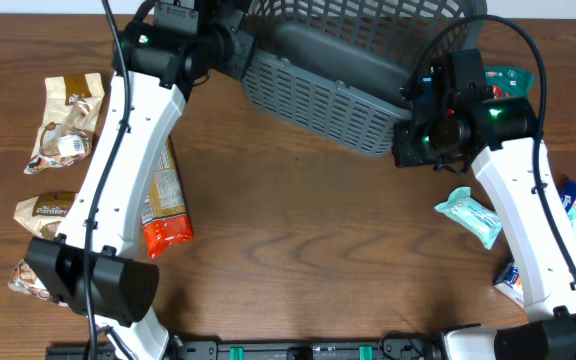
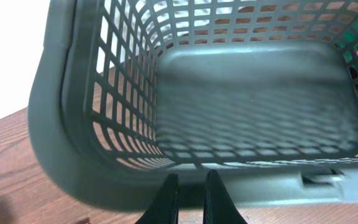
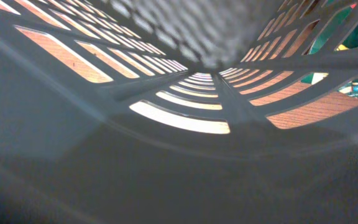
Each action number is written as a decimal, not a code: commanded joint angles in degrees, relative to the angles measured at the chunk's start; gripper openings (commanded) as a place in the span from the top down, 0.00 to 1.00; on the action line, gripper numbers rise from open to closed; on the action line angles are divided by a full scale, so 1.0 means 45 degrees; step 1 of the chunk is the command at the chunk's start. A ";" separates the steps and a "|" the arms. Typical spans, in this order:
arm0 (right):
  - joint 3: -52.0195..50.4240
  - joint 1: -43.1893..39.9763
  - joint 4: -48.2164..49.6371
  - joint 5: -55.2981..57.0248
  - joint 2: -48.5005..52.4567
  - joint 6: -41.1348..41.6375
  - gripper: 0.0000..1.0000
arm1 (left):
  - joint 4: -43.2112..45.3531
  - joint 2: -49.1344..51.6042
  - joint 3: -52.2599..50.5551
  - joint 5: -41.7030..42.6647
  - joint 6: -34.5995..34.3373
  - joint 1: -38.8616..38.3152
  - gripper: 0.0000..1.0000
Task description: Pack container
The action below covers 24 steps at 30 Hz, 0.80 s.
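Basket [image 1: 318, 100] sits at the far side of the bench [image 1: 298, 250], centre to right. It looks tipped, its near lattice wall facing the overhead camera. Long axis runs far-left to near-right.

Left tool [image 2: 191, 177] is at the basket's far-left end. Its wrist view looks over the rolled rim into the hollow, which is bare, no packets inside. The fingers [image 2: 168, 199] stand close with a narrow gap, tips right at the rim. Pinching or only touching: cannot tell.

Right tool [image 1: 413, 115] is at the near-right corner, hard against the wall. Its wrist view is filled by lattice and rim, and its own fingers are hidden, so whether it grips or is released cannot be told.

Key relation: one tool at each end of the long axis, basket between them, neither clearly nearer. My judgement is that any shift or righting has to be shared, since one arm leading would twist the basket.

Loose goods well apart from the basket: brown packets [image 1: 68, 120] and an orange packet [image 1: 165, 205] on the left, a teal packet [image 1: 471, 215] on the right.
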 commanded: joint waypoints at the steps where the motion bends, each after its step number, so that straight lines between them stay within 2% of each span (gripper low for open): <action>1: 0.0199 0.0112 0.0039 -0.0053 0.0029 -0.0034 0.99 | 0.0151 0.0340 0.0228 0.0083 0.0364 -0.0063 0.95; 8: 0.0199 0.0112 -0.0005 -0.0049 0.0029 -0.0034 0.99 | 0.0078 0.0826 0.0228 0.0087 0.0461 -0.0063 0.95; 24: 0.0199 0.0107 0.0661 0.1326 0.0034 -0.0083 0.99 | -0.2186 0.0733 0.0233 0.0087 0.0306 -0.0136 0.95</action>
